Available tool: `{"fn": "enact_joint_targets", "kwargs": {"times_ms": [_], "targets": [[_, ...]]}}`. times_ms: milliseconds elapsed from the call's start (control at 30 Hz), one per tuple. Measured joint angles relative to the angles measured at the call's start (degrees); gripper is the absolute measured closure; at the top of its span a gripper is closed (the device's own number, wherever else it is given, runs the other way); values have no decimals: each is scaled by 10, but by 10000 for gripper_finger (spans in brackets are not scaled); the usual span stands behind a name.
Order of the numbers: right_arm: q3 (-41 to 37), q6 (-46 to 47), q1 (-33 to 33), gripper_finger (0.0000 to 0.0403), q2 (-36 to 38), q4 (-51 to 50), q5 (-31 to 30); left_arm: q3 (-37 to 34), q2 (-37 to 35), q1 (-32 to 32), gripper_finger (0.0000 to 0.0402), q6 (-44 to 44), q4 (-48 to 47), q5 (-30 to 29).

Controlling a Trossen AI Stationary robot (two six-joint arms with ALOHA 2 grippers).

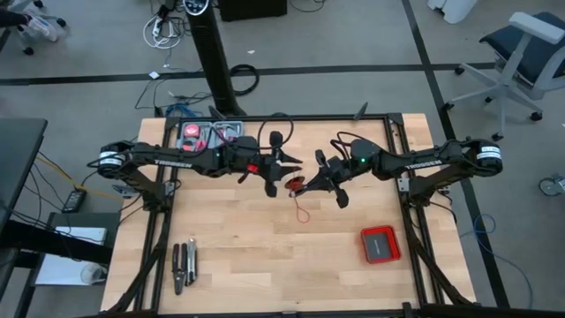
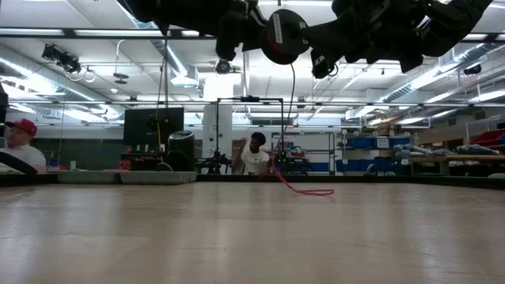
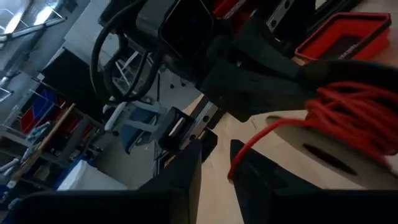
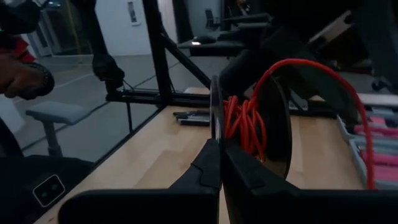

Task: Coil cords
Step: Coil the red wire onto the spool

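We are counting two arms meeting over the middle of the one wooden table [image 1: 238, 265], and one red wire [image 1: 301, 212], partly wound on one small black spool [image 1: 295, 185]. Going left to right, we are first seeing a group of dark hand tools [image 1: 184, 265] lying near the front left edge and a tray of parts [image 1: 208, 134] sitting at the back left. The left gripper [image 1: 275, 172] is hovering just beside the spool, its fingers [image 3: 180, 180] standing apart with a gap between them, grasping nothing we can make out. The right gripper [image 4: 219, 168] is pinching the spool's disc rim, fingers clenched. The wire is showing as a thick bright red bundle between the spool's discs, with one loose tail hanging down to the tabletop. Farthest right, one flat red box [image 1: 380, 244] is lying well apart.
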State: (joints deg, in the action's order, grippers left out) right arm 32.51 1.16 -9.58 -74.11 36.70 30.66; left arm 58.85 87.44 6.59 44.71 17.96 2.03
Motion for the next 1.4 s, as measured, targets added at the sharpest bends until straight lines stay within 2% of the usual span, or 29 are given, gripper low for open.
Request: {"fn": "enact_joint_targets", "kwargs": {"times_ms": [133,233,333,433,667,967,1400], "targets": [[0,-10,0,403,0,15,16,0,2,0,312,-1,49,6],[0,-12,0,403,0,35,51,0,7,0,312,-1,66,10],[0,-9,0,403,0,73,96,0,12,0,312,-21,63,12],[0,-7,0,403,1,105,112,0,28,0,312,-35,66,12],[0,1,0,403,1,163,114,0,53,-10,312,-103,68,-9],[0,-8,2,403,1,248,115,0,57,-34,312,-136,80,-40],[0,1,-2,403,1,256,107,0,57,-42,312,-137,87,-53]]}}
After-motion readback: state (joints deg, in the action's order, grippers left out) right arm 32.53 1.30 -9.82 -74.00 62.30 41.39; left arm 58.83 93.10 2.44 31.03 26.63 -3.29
